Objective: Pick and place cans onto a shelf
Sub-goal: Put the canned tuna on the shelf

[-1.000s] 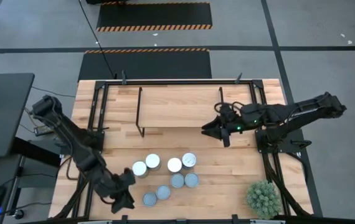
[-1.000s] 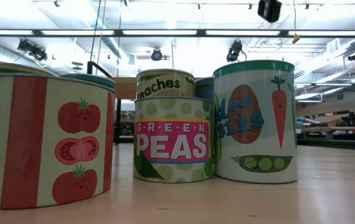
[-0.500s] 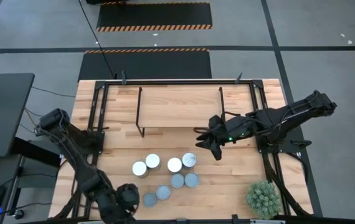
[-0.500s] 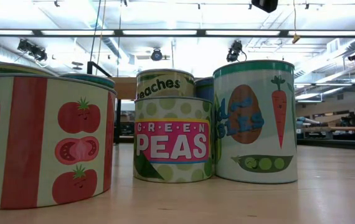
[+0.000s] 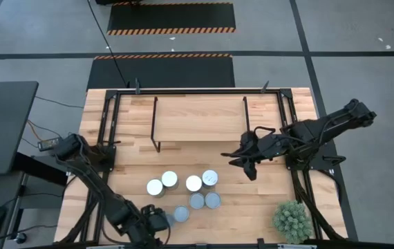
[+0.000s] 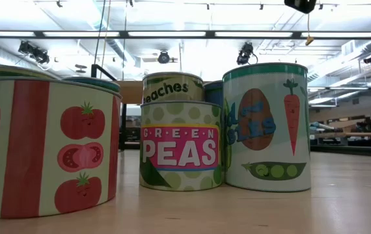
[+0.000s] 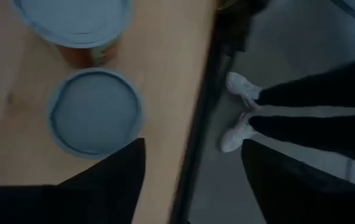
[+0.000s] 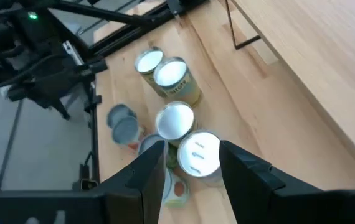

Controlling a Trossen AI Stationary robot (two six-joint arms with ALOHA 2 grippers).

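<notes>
Several small cans stand in a cluster (image 5: pixel 193 190) on the near middle of the table; they have whitish tops toward the far side and blue-grey tops toward the near side. The shelf (image 5: pixel 200 117) stands at the far middle, its board bare. My left gripper (image 5: pixel 157 221) is open at the near edge, beside the nearest blue-grey can (image 7: pixel 93 112), not touching it. My right gripper (image 5: pixel 249 164) is open above the table between the shelf's right end and the cans. In its wrist view the gripper (image 8: pixel 193 163) looks down on the whitish cans (image 8: pixel 176 119).
A green spiky potted plant (image 5: pixel 292 220) stands at the near right corner. The table's black frame rails (image 5: pixel 107 124) run along both sides. A person's legs and white shoes (image 7: pixel 243 112) show beyond the near edge. Bare wood lies between shelf and cans.
My left gripper has gone toward the near edge and then right, up to the nearest blue-grey cans, turning as it went. My right gripper has come away from the shelf's right end toward the near edge and the cans. The cans have stayed where they were.
</notes>
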